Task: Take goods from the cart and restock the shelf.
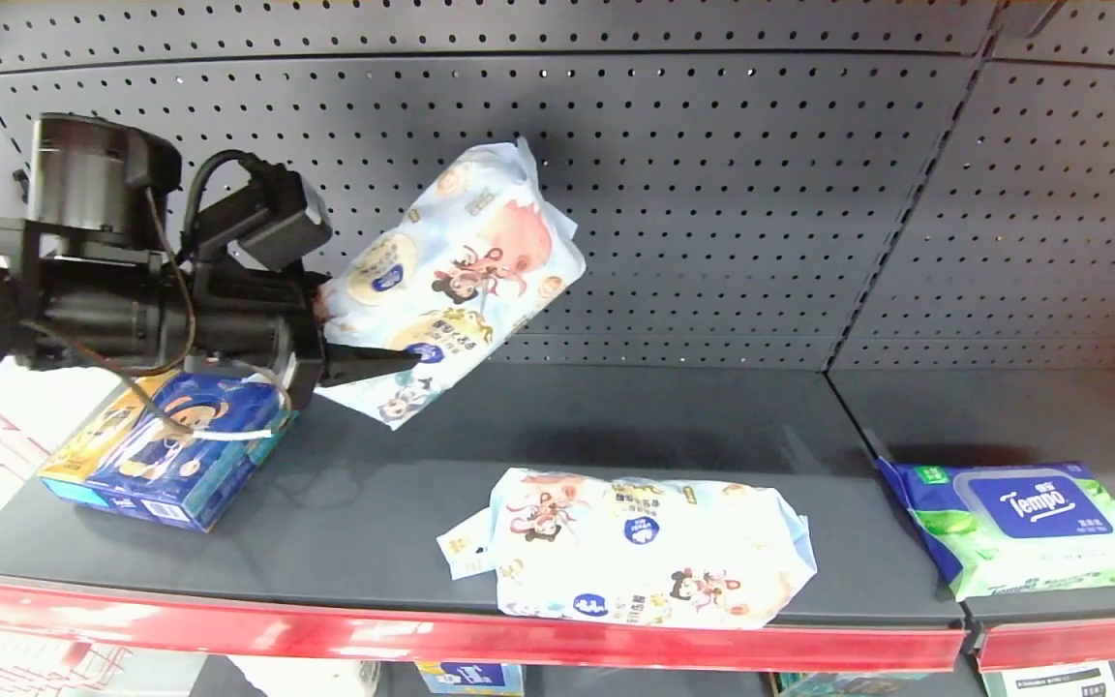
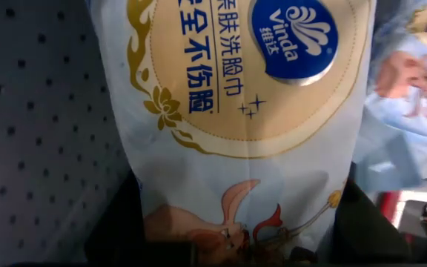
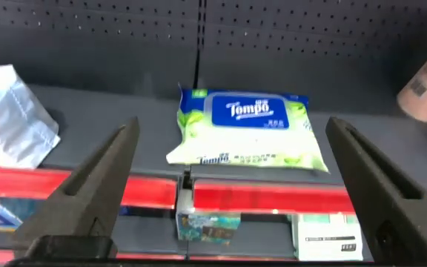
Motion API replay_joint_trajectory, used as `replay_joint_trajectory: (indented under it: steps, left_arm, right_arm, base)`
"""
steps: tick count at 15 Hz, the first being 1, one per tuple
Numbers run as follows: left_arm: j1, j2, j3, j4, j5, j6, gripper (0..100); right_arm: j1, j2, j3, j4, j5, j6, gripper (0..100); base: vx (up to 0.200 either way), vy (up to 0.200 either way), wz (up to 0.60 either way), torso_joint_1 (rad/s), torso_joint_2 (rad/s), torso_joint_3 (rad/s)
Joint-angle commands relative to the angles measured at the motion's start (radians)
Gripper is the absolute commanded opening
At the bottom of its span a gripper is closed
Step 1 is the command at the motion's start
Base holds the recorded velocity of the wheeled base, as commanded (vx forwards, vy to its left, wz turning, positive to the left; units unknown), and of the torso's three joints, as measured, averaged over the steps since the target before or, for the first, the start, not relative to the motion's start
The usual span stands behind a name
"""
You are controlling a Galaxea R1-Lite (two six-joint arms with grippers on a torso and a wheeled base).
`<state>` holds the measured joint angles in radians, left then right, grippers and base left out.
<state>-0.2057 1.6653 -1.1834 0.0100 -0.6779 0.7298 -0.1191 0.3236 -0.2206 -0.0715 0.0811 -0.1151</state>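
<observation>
Blue box (image 1: 165,450) lying left; green wipes pack (image 1: 1027,523) right; grey pegboard (image 1: 712,194) behind.

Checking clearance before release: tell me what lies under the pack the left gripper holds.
Under the held pack: bare shelf board. The fingers cover part of its lower edge.

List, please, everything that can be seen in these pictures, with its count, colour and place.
held cartoon pack: 1, white with pink and gold print, in the air above the shelf, left of middle.
lying cartoon pack: 1, same colours, flat at the shelf's front, middle.
box: 1, blue and yellow, shelf's left end.
wipes pack: 1, green and blue, right shelf section, front.
shelf: 1, dark grey, red front strip.
pegboard: dark grey, behind.
left tool: 1, black, shut on the held cartoon pack.
right tool: 1, black, open, facing the wipes pack.
</observation>
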Motion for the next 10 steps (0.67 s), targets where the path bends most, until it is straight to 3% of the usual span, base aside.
replay_joint_trajectory:
  steps: [1, 6, 7, 8, 10]
  left_arm:
    - [-0.026, 0.180, -0.127, 0.001, -0.042, 0.068, 0]
    - [-0.129, 0.294, -0.188, 0.004, -0.049, 0.180, 0]
    - [-0.141, 0.337, -0.225, 0.004, -0.051, 0.229, 0]
    - [-0.149, 0.366, -0.248, 0.005, -0.052, 0.252, 0]
    - [-0.172, 0.383, -0.251, 0.010, -0.052, 0.260, 0]
  right_arm:
    - [-0.001, -0.057, -0.002, 0.036, 0.000, -0.001, 100]
    - [0.004, -0.064, 0.007, 0.048, 0.002, -0.001, 100]
    - [0.004, -0.066, 0.007, 0.048, 0.002, -0.001, 100]
    - [0.006, -0.067, 0.006, 0.048, 0.002, 0.000, 100]
    - [0.004, -0.075, 0.007, 0.048, 0.000, 0.000, 100]
  base:
    - [0.000, 0.000, 0.00, 0.000, 0.00, 0.000]
    - [0.000, 0.000, 0.00, 0.000, 0.00, 0.000]
    - [0.000, 0.000, 0.00, 0.000, 0.00, 0.000]
    - [0.000, 0.000, 0.00, 0.000, 0.00, 0.000]
    - [0.000, 0.000, 0.00, 0.000, 0.00, 0.000]
